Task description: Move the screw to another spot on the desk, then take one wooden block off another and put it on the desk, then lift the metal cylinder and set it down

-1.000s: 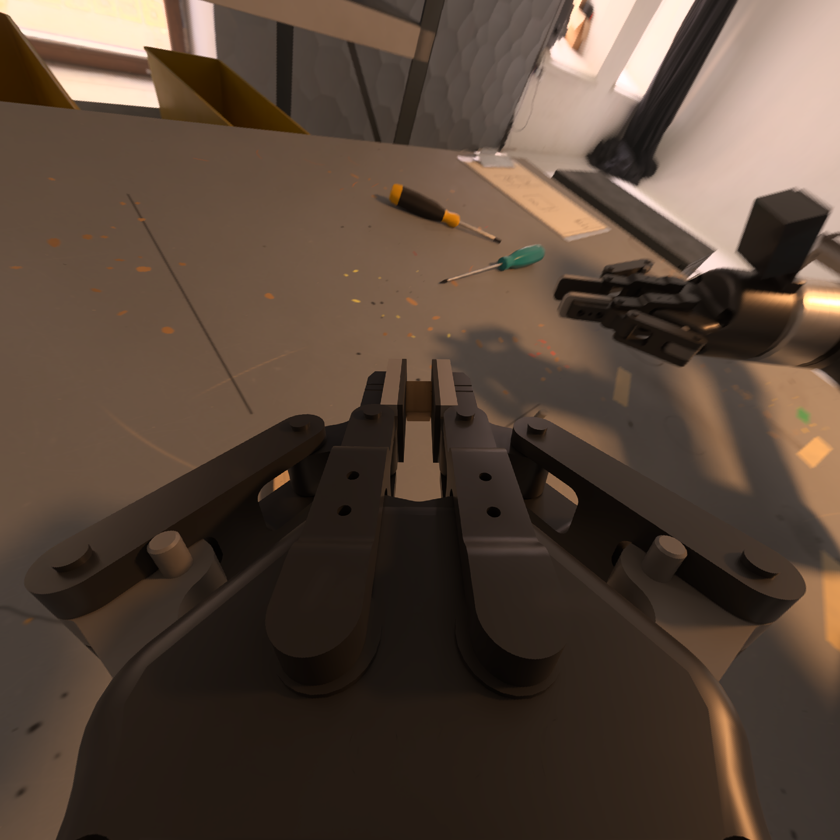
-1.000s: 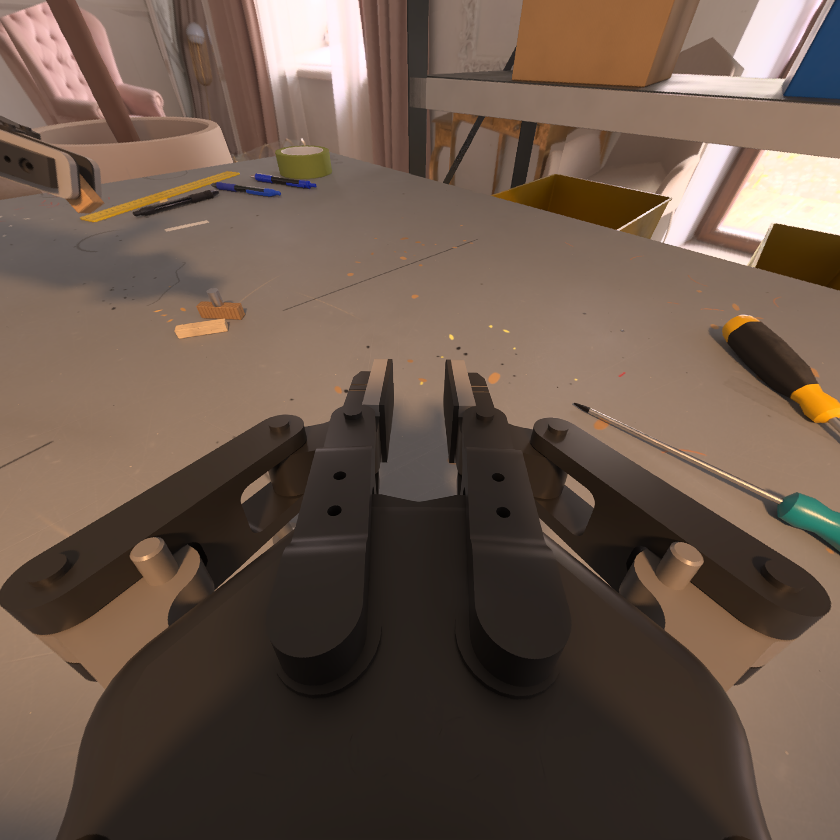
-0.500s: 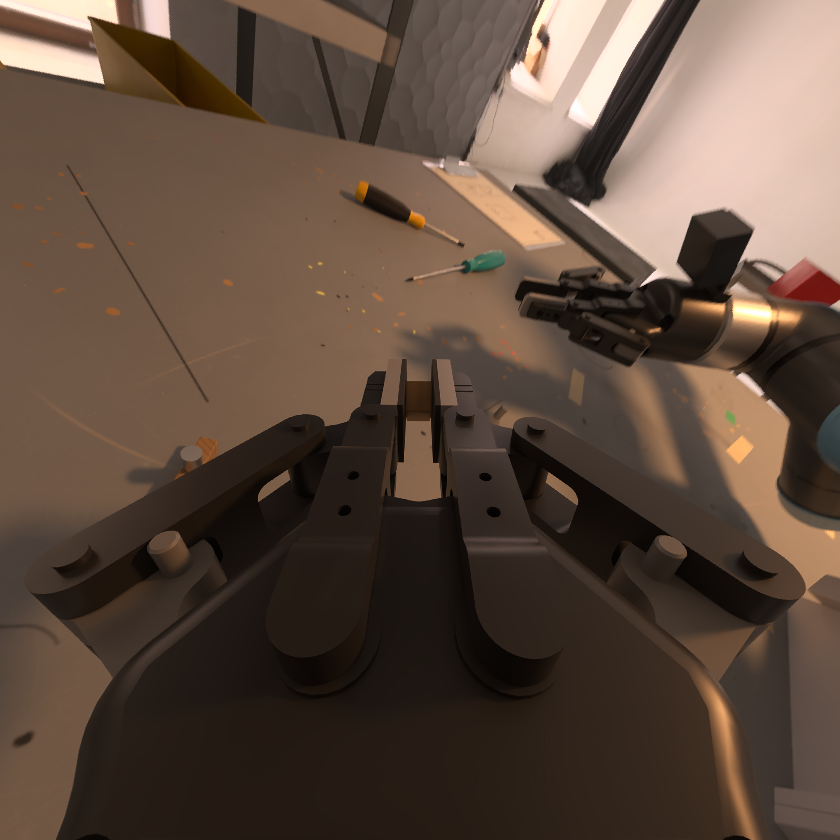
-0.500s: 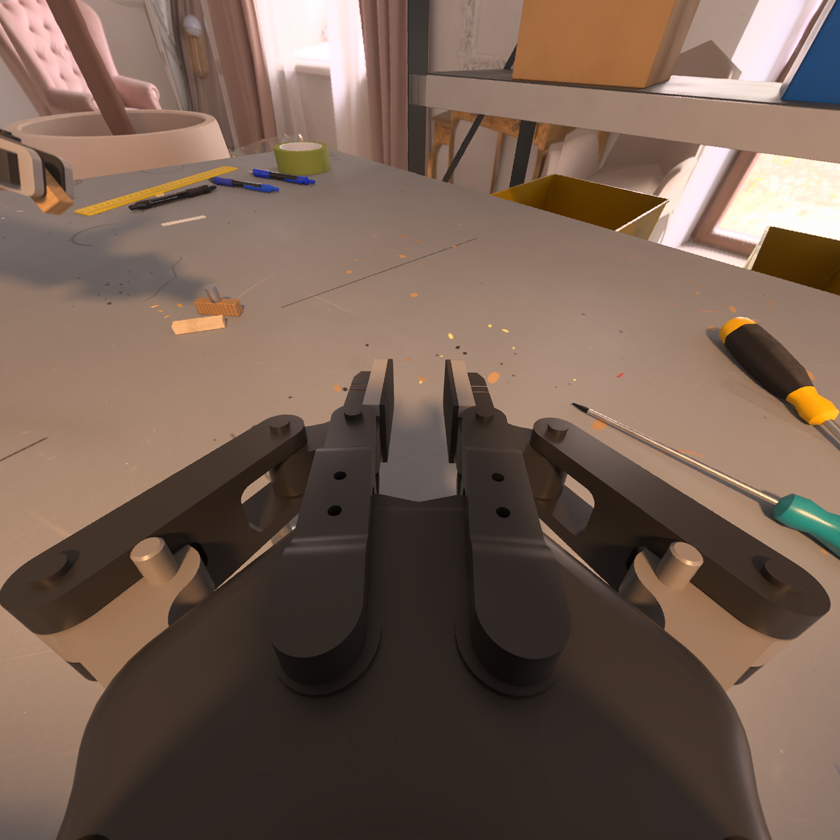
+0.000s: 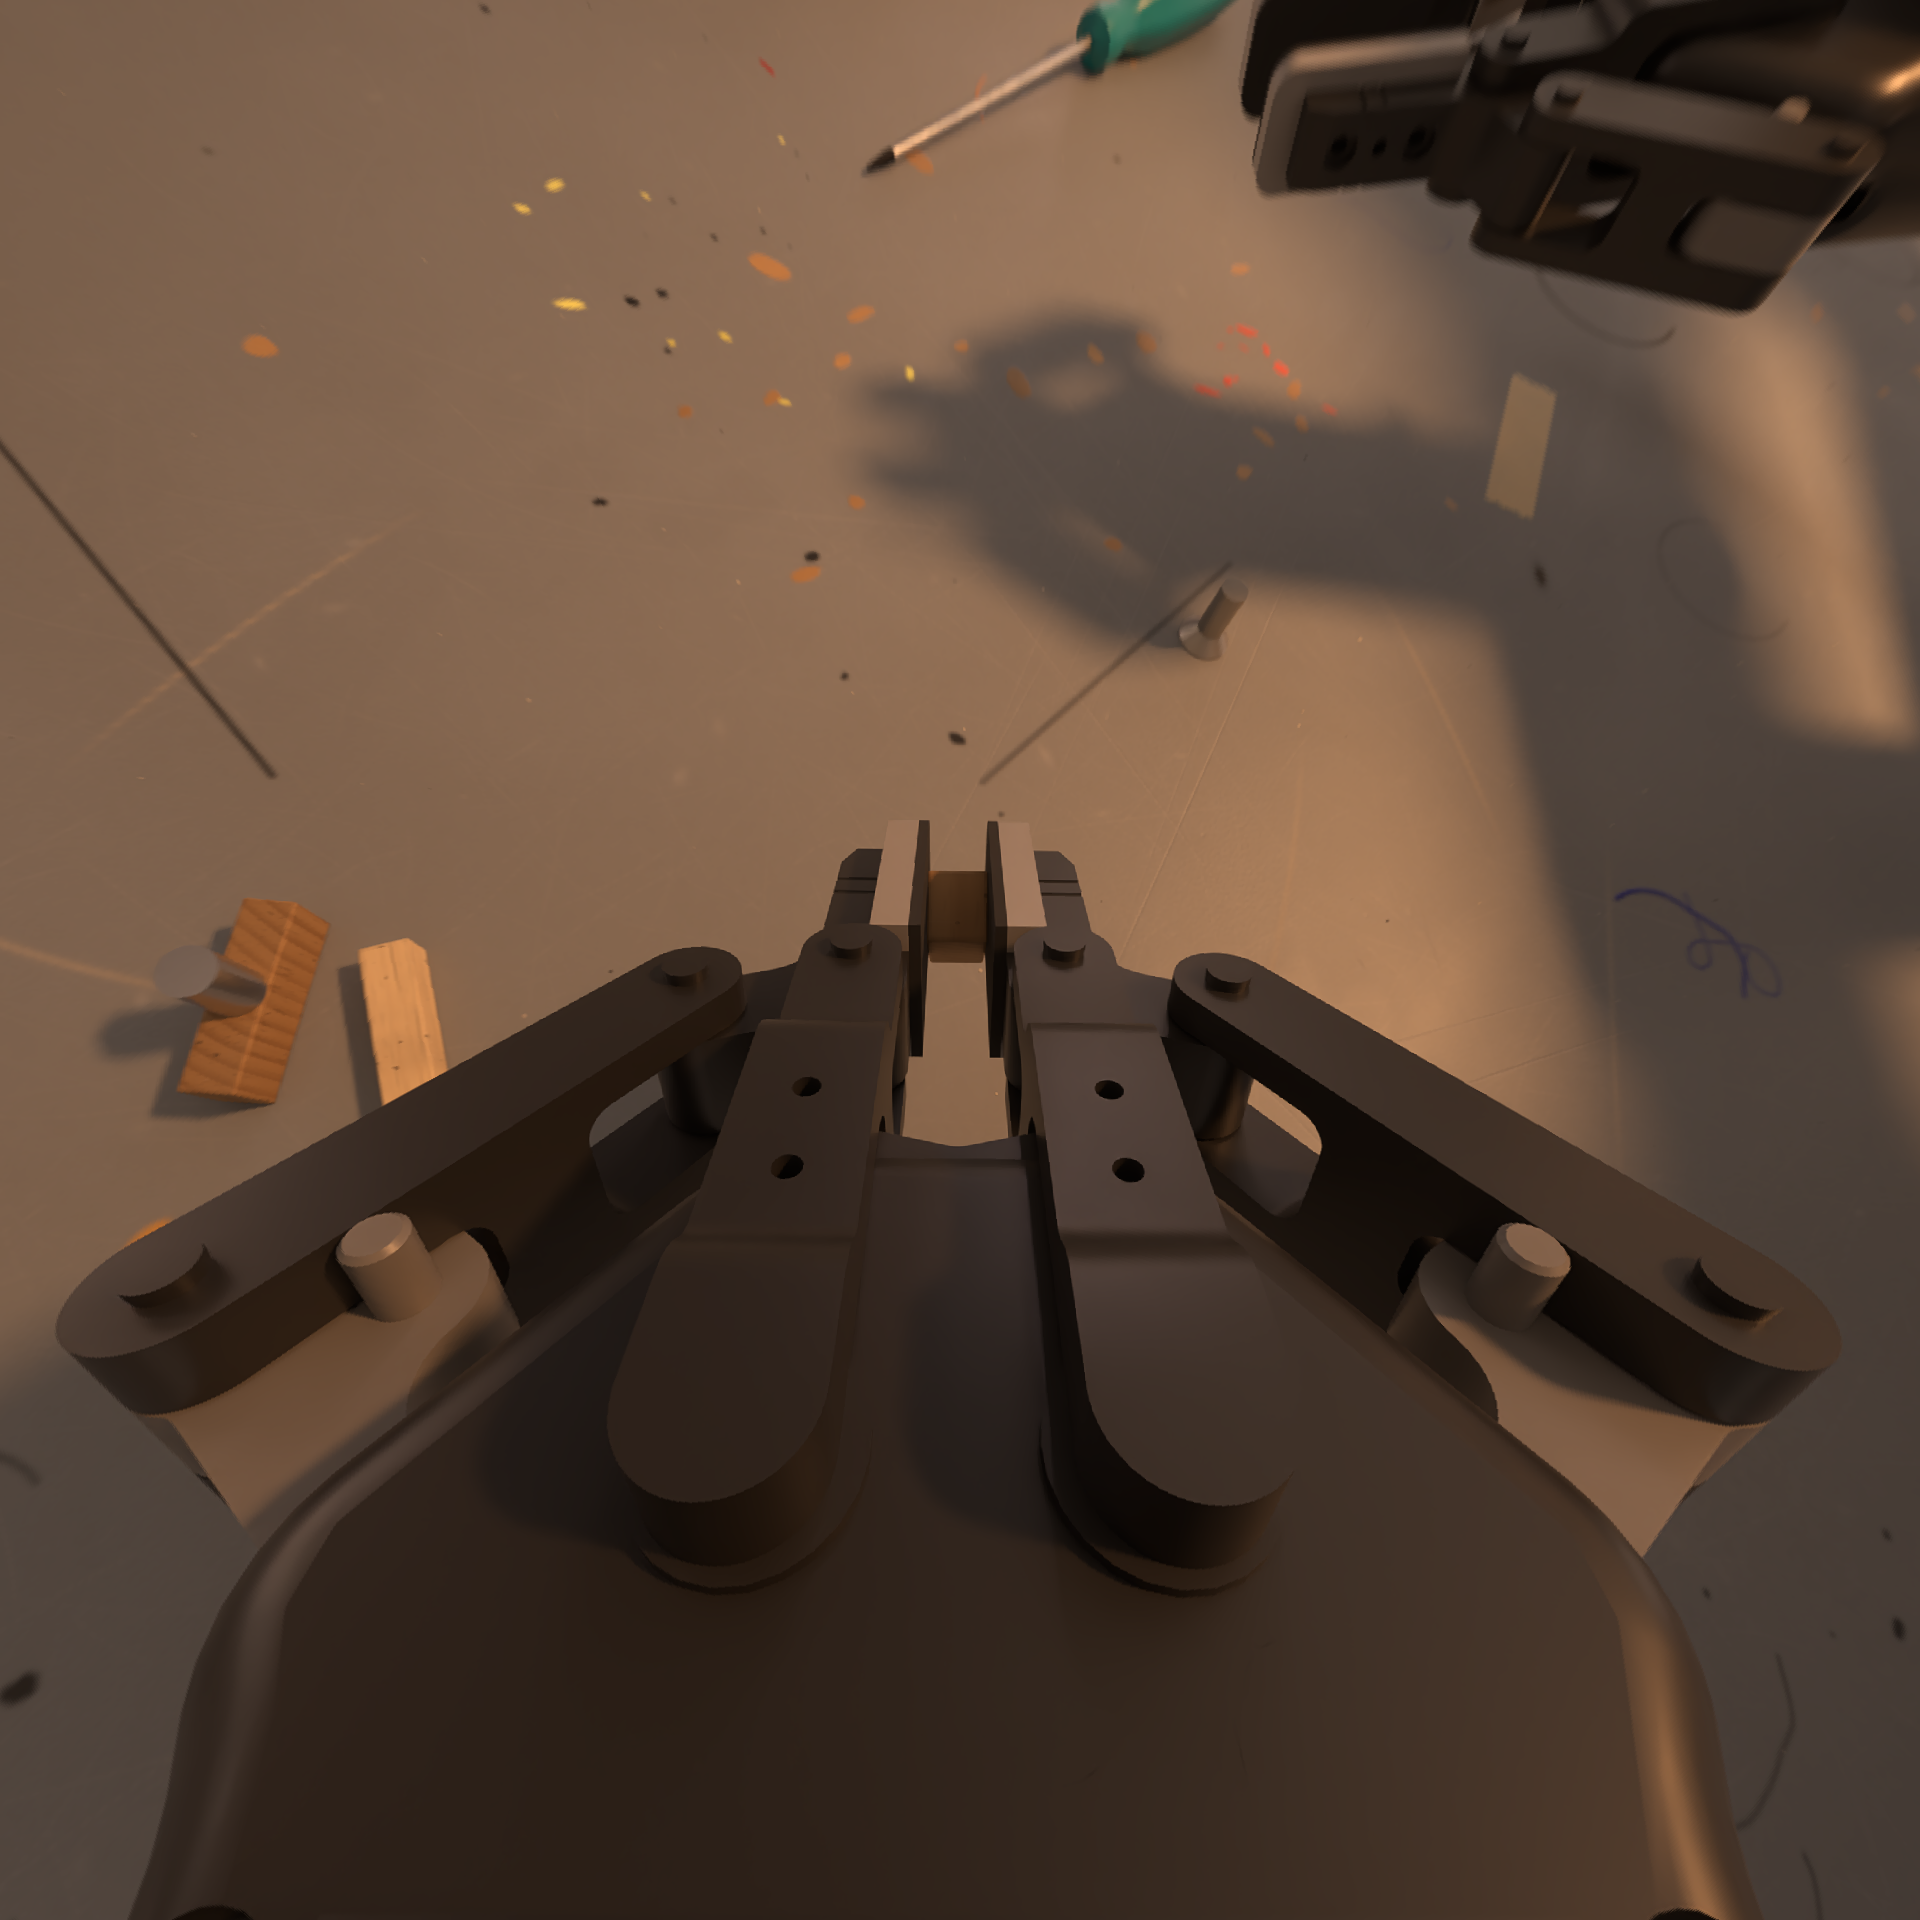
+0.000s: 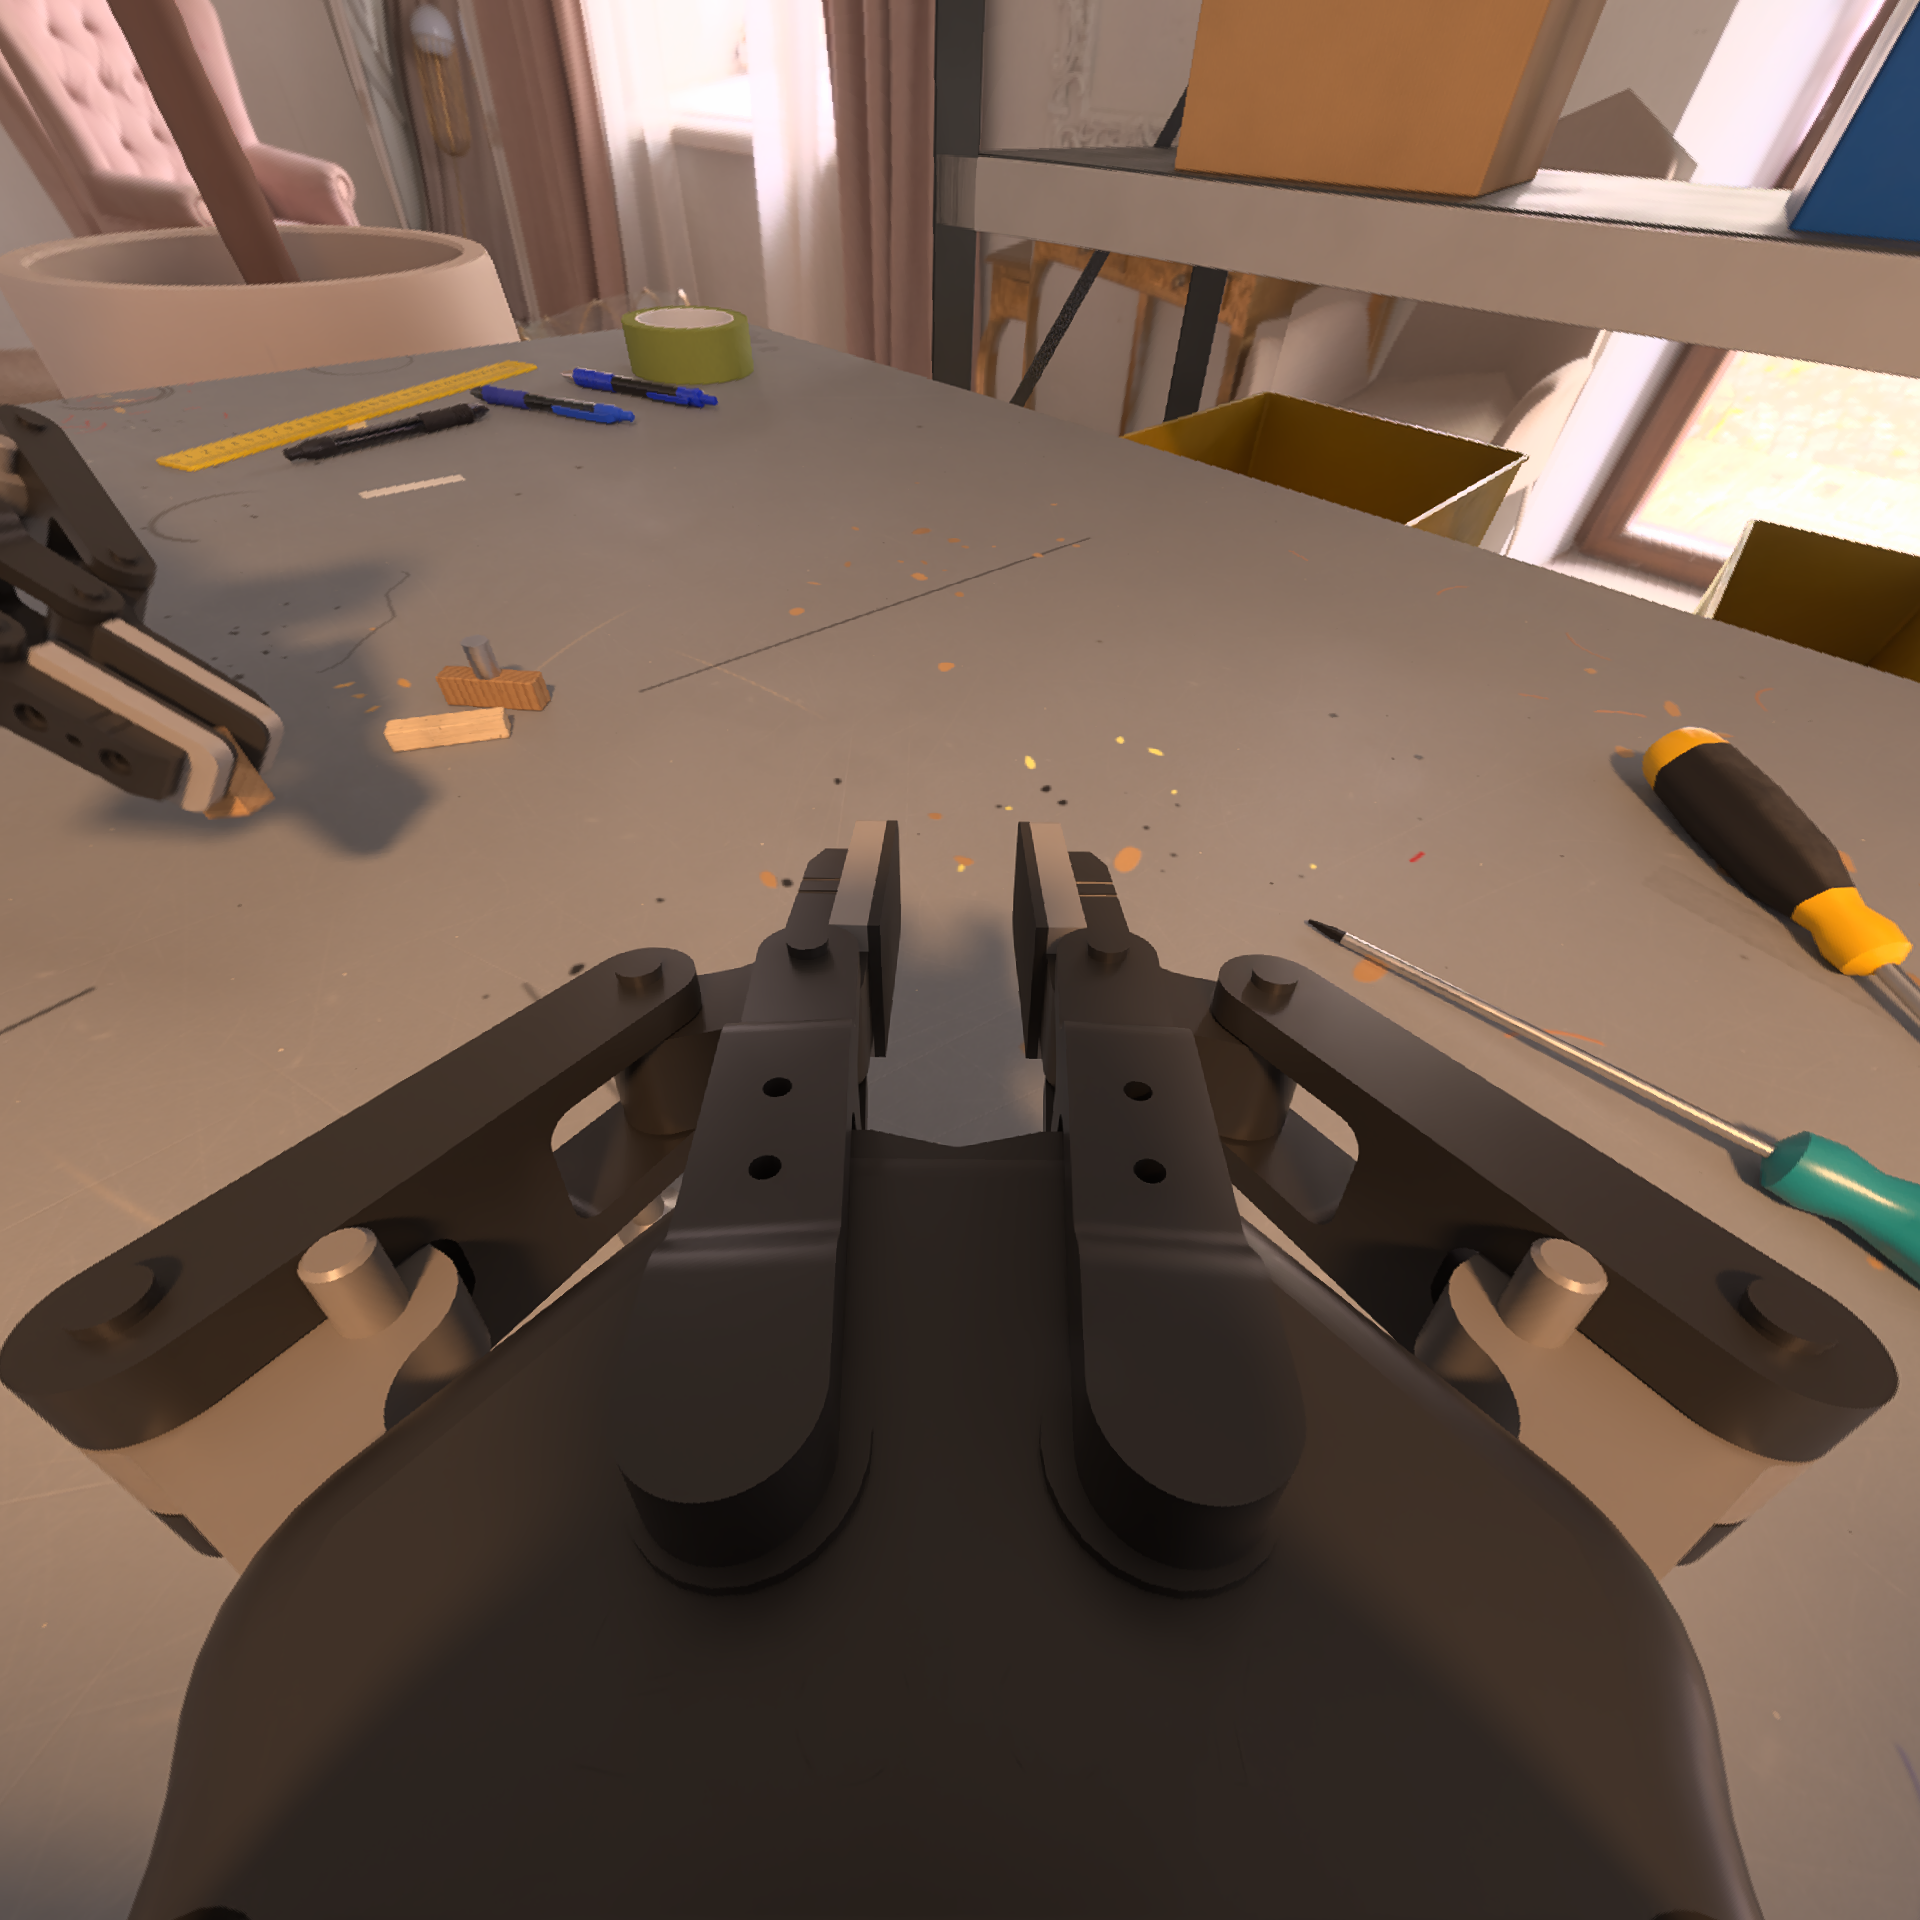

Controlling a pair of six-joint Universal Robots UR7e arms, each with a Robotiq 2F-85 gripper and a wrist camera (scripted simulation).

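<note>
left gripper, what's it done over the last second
The left gripper has come down toward the desk, staying shut on a small wooden block; in the right wrist view it went from the top left corner to just above the surface. Nothing was let go. The right gripper, two blocks, cylinder and screwdrivers have not moved.

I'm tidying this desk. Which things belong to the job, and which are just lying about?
Job:
- wooden block in the left gripper
- two wooden blocks
- metal cylinder
- screw

Lying about:
- screwdrivers
- pens
- ruler
- tape roll
</note>
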